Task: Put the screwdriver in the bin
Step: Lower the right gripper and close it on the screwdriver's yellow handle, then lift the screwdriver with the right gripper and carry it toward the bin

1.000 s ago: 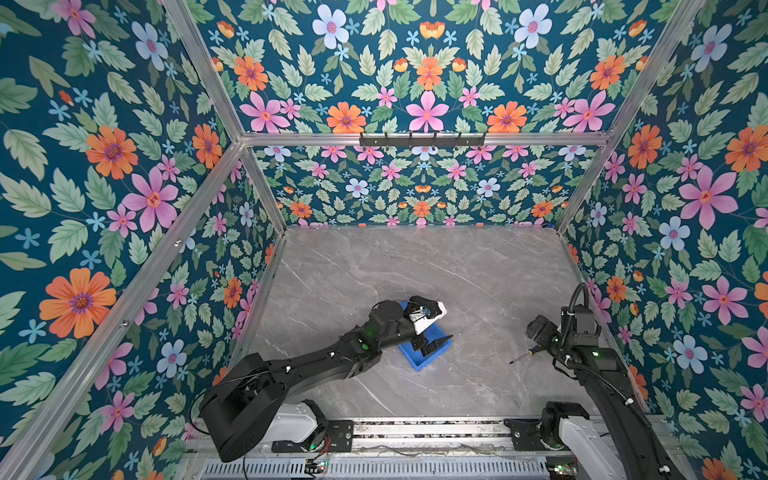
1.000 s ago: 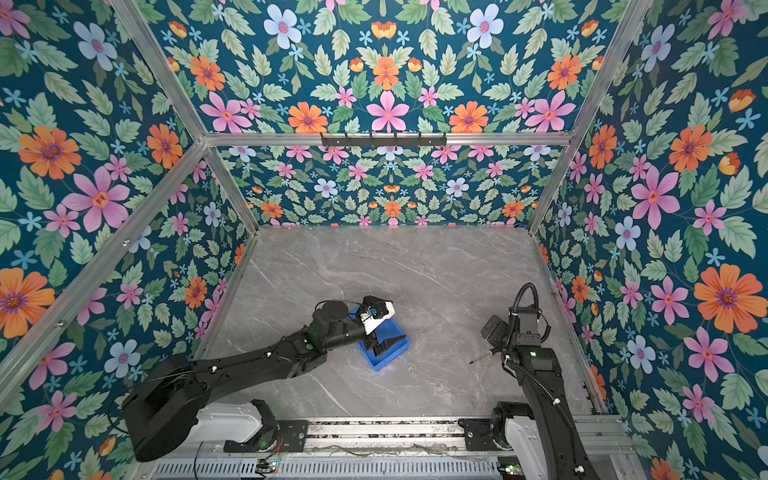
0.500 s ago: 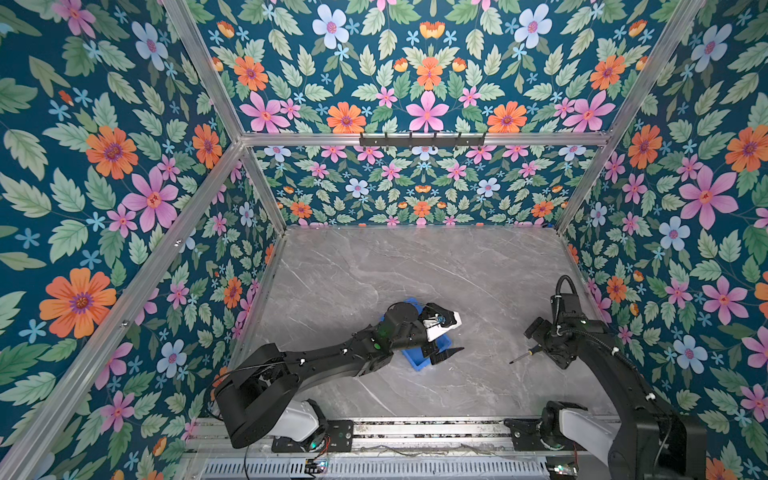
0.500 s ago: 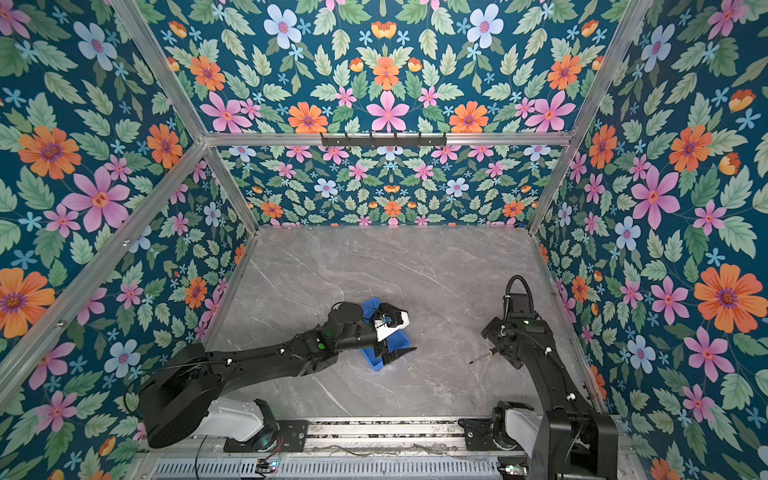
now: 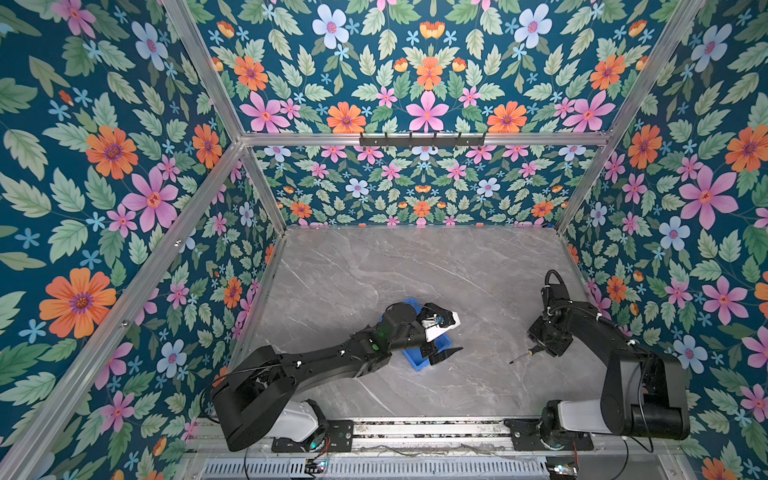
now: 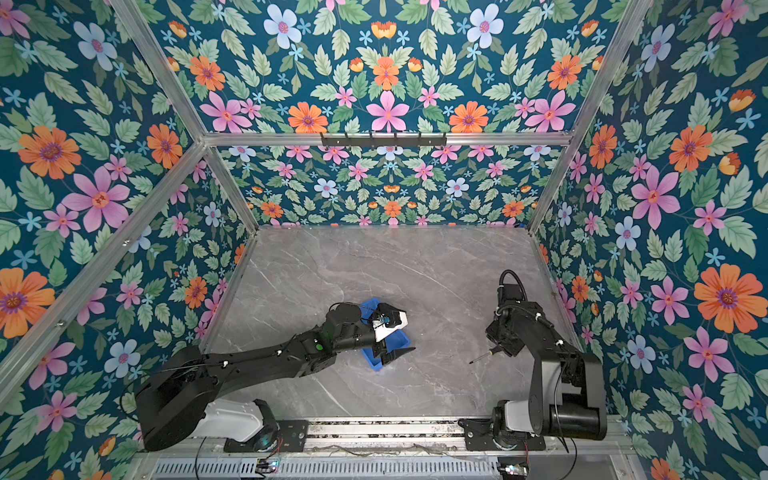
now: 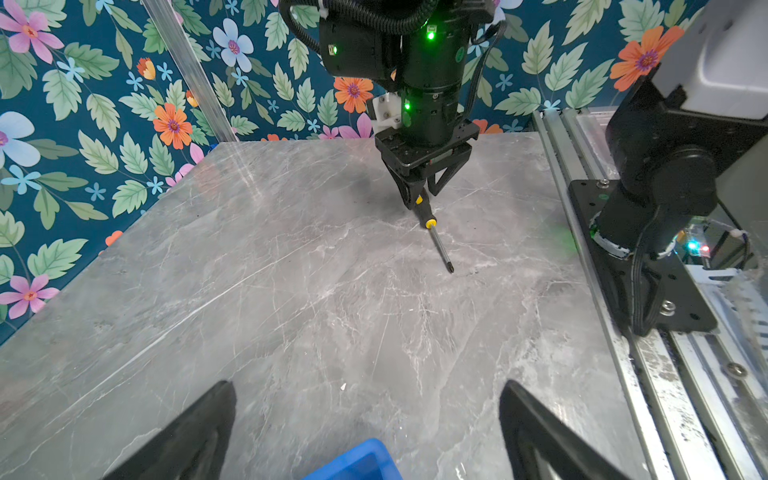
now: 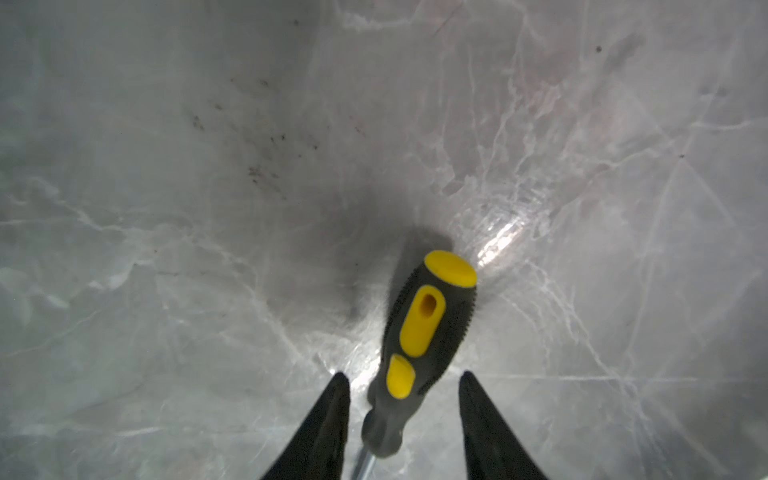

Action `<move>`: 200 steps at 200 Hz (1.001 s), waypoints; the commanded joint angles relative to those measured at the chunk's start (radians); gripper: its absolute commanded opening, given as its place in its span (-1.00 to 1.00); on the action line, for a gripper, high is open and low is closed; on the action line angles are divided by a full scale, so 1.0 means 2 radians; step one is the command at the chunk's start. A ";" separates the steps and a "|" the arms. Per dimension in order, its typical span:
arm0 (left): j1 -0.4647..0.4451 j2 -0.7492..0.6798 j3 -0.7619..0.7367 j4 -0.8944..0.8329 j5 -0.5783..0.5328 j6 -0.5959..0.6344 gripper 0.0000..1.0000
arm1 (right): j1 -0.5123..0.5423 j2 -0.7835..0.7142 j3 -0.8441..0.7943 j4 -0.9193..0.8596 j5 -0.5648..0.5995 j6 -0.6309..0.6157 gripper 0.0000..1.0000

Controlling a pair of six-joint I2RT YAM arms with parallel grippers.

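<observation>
Right wrist view: right end effector, part-open, straddles the screwdriver without gripping; left end effector gapes wide, empty.

Grey marble tabletop; bin, screwdriver lying on it, well apart.

Teal floral wallpaper covers 3 walls, aluminium frame bars line their edges; the grey marble tabletop gleams.
</observation>
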State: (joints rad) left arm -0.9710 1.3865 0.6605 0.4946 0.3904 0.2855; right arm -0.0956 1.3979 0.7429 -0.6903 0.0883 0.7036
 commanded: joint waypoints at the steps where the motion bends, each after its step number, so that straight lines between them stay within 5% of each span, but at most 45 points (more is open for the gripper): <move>1: -0.001 -0.001 0.003 0.004 0.001 0.000 1.00 | -0.001 0.014 0.003 -0.003 0.003 0.009 -0.19; 83: -0.001 0.003 0.006 0.004 -0.006 0.000 1.00 | -0.002 0.072 0.027 0.004 0.000 0.003 -0.61; 115: -0.001 0.001 0.006 0.005 -0.013 -0.008 1.00 | -0.002 0.071 0.032 -0.001 0.000 -0.004 -1.00; 200: -0.001 -0.012 -0.015 0.038 -0.042 -0.047 1.00 | -0.002 0.005 0.038 -0.016 0.000 -0.032 -1.00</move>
State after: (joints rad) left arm -0.9714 1.3769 0.6365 0.5068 0.3225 0.2115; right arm -0.0994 1.4395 0.8062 -0.6983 0.0845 0.6655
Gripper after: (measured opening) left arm 0.998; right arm 0.161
